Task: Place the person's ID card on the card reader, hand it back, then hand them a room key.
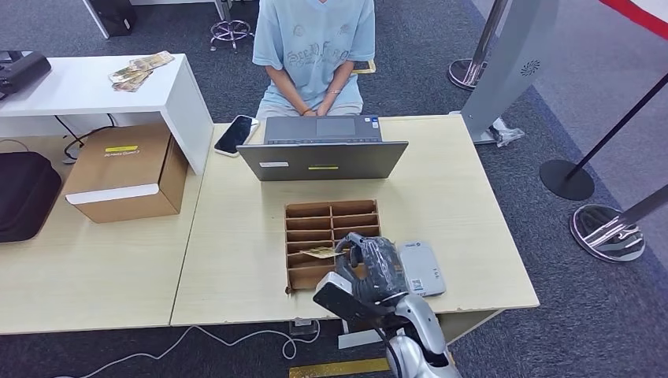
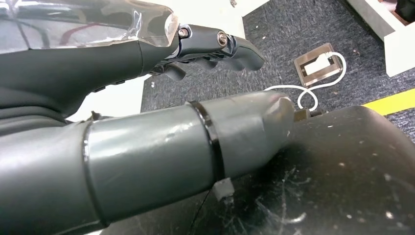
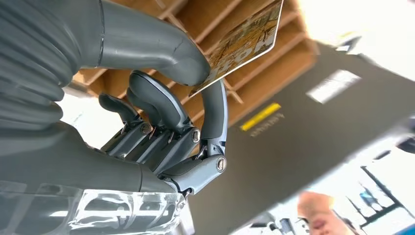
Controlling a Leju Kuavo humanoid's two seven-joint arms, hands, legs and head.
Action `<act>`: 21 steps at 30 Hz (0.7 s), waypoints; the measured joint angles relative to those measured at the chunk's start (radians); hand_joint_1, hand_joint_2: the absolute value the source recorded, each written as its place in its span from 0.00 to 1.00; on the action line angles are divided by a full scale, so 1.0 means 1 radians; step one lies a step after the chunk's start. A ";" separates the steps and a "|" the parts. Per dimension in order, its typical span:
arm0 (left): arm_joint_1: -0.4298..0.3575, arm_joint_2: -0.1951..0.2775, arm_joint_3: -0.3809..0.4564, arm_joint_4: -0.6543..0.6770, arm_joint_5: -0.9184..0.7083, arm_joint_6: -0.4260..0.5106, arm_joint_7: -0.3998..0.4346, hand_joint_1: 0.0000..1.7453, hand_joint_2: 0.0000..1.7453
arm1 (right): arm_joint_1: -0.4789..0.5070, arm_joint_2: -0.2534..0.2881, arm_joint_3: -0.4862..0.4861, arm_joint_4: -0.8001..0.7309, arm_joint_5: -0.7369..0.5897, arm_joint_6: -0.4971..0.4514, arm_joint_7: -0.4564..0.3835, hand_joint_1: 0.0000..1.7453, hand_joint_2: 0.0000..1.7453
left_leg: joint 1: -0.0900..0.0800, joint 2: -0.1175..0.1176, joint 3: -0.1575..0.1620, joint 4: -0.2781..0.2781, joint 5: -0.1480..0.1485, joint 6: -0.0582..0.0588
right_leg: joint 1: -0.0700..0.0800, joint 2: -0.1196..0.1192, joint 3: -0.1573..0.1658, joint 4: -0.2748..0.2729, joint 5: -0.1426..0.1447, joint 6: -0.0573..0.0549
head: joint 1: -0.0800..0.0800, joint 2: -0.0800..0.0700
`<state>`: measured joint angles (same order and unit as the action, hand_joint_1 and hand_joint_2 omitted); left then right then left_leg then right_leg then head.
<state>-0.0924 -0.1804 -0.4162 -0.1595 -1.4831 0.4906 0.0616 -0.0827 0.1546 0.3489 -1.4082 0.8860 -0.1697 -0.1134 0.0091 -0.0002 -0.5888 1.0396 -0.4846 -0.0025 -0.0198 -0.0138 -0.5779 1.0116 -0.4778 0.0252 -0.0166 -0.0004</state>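
right robot hand (image 1: pixel 370 268) over the wooden card rack (image 1: pixel 311 224), room key card (image 3: pixel 242 46) between thumb and finger

A pale wooden table (image 1: pixel 465 205) carries a grey laptop (image 1: pixel 323 153) at its far middle, a phone (image 1: pixel 235 134) at the far left corner, a brown slotted card rack (image 1: pixel 315 224) nearer, and a grey card reader (image 1: pixel 423 268) just right of it
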 joint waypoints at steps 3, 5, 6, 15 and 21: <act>0.000 0.000 0.000 0.000 -0.001 0.000 -0.002 0.00 0.00 | 0.016 -0.001 -0.020 -0.045 -0.211 0.070 -0.107 1.00 1.00 | 0.000 0.000 0.000 0.000 0.000 0.000 | 0.000 0.000 0.000 0.000 0.000 0.000 | 0.000 0.000; 0.000 0.000 0.000 0.000 -0.002 0.000 -0.004 0.00 0.00 | 0.022 -0.003 -0.032 -0.066 -0.360 0.143 -0.169 1.00 1.00 | 0.000 0.000 0.000 0.000 0.000 0.000 | 0.000 0.000 0.000 0.000 0.000 0.000 | 0.000 0.000; 0.000 0.000 0.000 0.000 -0.002 0.000 -0.007 0.00 0.00 | 0.023 -0.004 -0.037 -0.075 -0.441 0.191 -0.200 1.00 1.00 | 0.000 0.000 0.000 0.000 0.000 0.000 | 0.000 0.000 0.000 0.000 0.000 0.000 | 0.000 0.000; -0.001 0.000 0.000 0.000 -0.004 0.000 -0.034 0.00 0.00 | -0.023 -0.013 -0.065 -0.112 -0.865 0.483 -0.348 1.00 1.00 | 0.000 0.001 0.000 0.000 0.000 0.000 | 0.000 0.001 0.000 0.000 0.001 -0.001 | 0.000 0.000; -0.001 0.000 0.000 0.000 -0.004 0.000 -0.040 0.00 0.00 | -0.138 -0.013 -0.054 -0.121 -0.661 0.311 -0.322 1.00 1.00 | 0.000 0.000 0.000 0.000 0.001 -0.001 | 0.000 0.001 0.000 0.001 0.001 -0.001 | 0.000 0.000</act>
<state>-0.0939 -0.1805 -0.4167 -0.1595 -1.4876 0.4906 0.0219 -0.2204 0.1415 0.2947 -1.5297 0.2249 0.1413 -0.4349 0.0091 0.0002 -0.5888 1.0396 -0.4832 -0.0036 -0.0199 -0.0133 -0.5778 1.0127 -0.4767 0.0239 -0.0166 -0.0004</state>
